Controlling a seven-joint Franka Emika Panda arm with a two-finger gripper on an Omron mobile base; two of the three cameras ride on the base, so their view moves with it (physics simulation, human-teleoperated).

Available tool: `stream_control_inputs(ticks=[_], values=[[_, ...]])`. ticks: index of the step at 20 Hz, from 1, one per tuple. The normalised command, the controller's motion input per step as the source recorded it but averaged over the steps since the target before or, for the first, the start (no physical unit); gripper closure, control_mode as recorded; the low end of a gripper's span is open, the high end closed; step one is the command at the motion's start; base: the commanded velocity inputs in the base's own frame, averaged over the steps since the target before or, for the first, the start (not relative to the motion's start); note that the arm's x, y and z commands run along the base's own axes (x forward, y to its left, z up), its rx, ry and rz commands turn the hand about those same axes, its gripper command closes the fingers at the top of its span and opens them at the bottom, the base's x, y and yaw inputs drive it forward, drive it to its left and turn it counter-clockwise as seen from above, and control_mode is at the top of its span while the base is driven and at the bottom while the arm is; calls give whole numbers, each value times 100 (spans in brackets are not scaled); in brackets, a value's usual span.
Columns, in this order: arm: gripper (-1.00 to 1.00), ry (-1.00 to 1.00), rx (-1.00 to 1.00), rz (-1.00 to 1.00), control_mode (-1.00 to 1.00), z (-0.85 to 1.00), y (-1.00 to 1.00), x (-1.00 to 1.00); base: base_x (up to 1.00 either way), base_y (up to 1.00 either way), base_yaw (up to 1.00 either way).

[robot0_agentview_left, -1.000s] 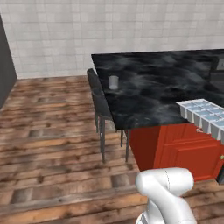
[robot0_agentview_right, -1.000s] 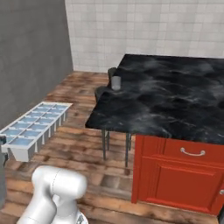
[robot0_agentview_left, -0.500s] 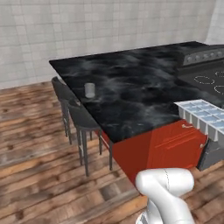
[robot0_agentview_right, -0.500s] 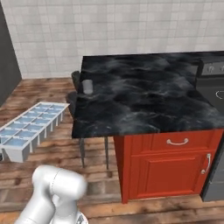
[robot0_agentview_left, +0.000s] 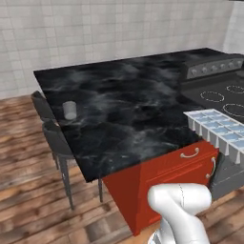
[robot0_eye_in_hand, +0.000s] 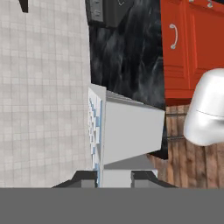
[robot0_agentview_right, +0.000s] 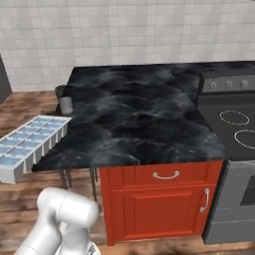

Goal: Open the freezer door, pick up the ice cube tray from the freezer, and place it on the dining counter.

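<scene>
Fingers [robot0_eye_in_hand: 89,178] are clamped on the near end of the ice cube tray [robot0_eye_in_hand: 127,131], so it's held up in the air, level, off the edge of the dining bench [robot0_agentview_left: 128,114] and not touching it. A small grey cup [robot0_agentview_left: 69,110] sits on the bench near the stools [robot0_agentview_left: 57,140]. A stove [robot0_agentview_right: 234,124] butts against the bench.

The ice cube tray [robot0_agentview_right: 31,144] hangs in the air just in front of the dining counter [robot0_agentview_right: 134,119], higher than its top. A small grey cup [robot0_agentview_right: 65,104] stands at the counter's left edge; a stove [robot0_agentview_right: 231,124] adjoins the counter's right side.
</scene>
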Motion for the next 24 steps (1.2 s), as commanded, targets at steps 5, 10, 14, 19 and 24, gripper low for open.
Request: stream_control_inputs(ticks=[5,10,14,19,24], values=[[100,0,0,0,100,0,0,0,66,-53,13],[100,0,0,0,100,0,0,0,60,8,20],[100,0,0,0,100,0,0,0,25,34,26],[100,0,0,0,100,0,0,0,24,19,28],[100,0,0,0,100,0,0,0,47,11,27]])
